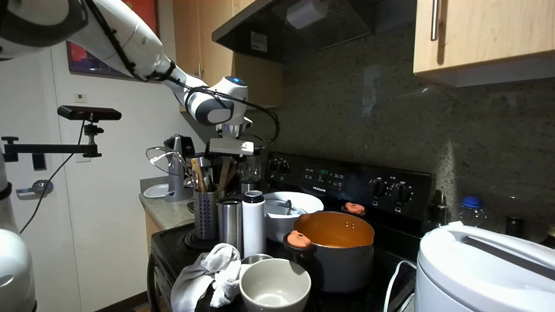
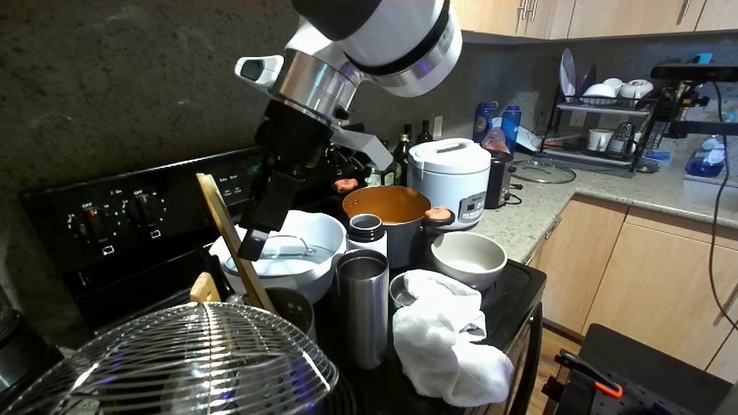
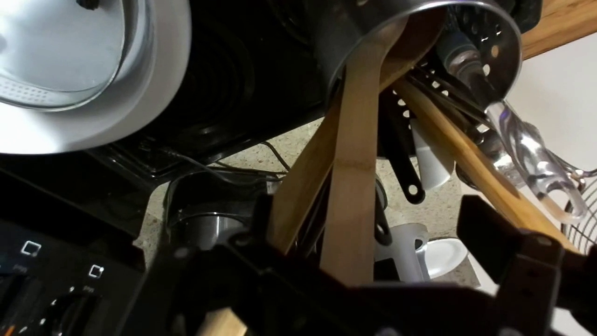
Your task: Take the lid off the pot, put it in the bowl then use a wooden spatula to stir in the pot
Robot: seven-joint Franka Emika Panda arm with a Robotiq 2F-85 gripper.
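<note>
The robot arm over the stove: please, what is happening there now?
The robot arm holds its pincer open near the metal utensil holder. In the wrist view, wooden utensils show between the spread jaws; none looks gripped, though one may be taken next. The pot stands uncovered, and a glass lid lies in the large white bowl.

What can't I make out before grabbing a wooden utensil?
Lower ends of the wooden utensils: largely hidden by the perforated steel utensil holder in every view.
Middle utensil: upper end behind the open jaws' base, wrist view.
Floor of the grey pot: mostly hidden by its near wall, both exterior views.
Glass lid: cut off by top and left edges, wrist view.
Stove display: digits small and blurred, in an exterior view.
</note>
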